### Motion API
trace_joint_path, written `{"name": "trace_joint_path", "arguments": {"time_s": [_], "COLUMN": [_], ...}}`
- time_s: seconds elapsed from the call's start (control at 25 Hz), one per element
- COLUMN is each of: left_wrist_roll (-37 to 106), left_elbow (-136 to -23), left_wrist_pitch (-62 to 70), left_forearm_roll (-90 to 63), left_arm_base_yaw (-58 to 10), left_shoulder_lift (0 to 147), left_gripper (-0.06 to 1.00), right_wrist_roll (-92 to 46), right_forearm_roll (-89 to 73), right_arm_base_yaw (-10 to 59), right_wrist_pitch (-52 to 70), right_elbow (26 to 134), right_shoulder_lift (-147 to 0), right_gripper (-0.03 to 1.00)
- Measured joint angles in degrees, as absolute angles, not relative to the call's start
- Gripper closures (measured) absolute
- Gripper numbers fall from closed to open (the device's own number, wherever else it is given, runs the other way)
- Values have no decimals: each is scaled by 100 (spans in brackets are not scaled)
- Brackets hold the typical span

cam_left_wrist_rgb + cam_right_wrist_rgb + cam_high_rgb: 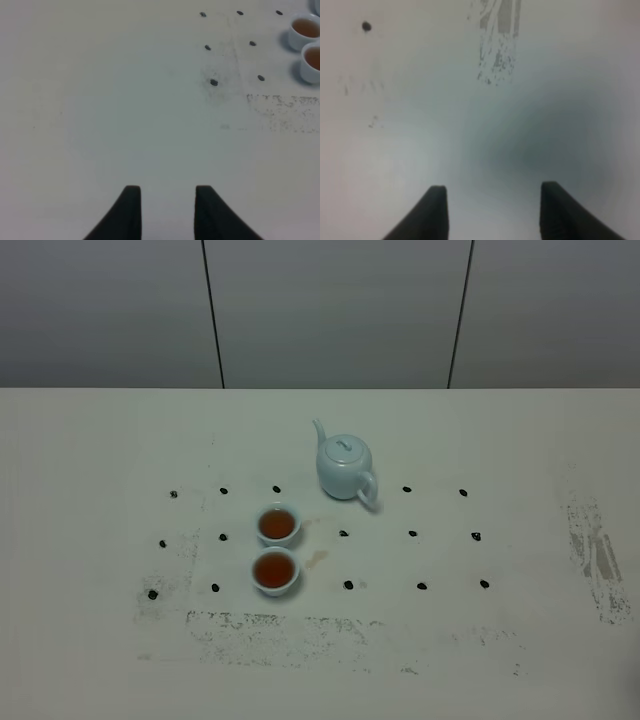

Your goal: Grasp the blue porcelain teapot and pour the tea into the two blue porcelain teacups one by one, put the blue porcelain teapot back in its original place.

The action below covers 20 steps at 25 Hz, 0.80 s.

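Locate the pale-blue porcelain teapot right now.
In the exterior high view, the pale-blue porcelain teapot stands just right of centre, behind the two tea-filled pale-blue cups.

Pale-blue lidded teapot (344, 466) stands upright behind two small blue teacups (277, 524) (275, 572) holding reddish-brown tea (277, 525).

White table (100, 660), teapot (344, 467), two filled teacups (277, 524), black dots (413, 534), perhaps markers

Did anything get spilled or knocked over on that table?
Nothing is knocked over: the teapot and both teacups stand upright, the cups holding tea. One small oddity is a faint brownish stain on the table just right of the nearer cup, possibly a drip.
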State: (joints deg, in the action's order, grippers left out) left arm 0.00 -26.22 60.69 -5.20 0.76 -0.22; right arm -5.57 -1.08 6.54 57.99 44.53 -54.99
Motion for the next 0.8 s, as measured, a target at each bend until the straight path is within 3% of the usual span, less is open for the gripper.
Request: {"name": "trace_joint_path", "arguments": {"time_s": [0.36, 0.8], "left_wrist_roll": [0, 0], "left_elbow": [-2622, -2622], "left_wrist_pitch": [6069, 6069], "left_forearm_roll": [-520, -520], "left_arm_base_yaw": [76, 76], "left_shoulder_lift": [-22, -22], "left_gripper": [65, 65], "right_wrist_roll": [-557, -557], "right_forearm_roll": [-543, -672], "right_arm_base_yaw": [654, 654], "right_wrist_pitch": [5828, 6481], "right_elbow": [3260, 3157], "right_shoulder_lift": [-4076, -2440], "right_gripper": [56, 56]}}
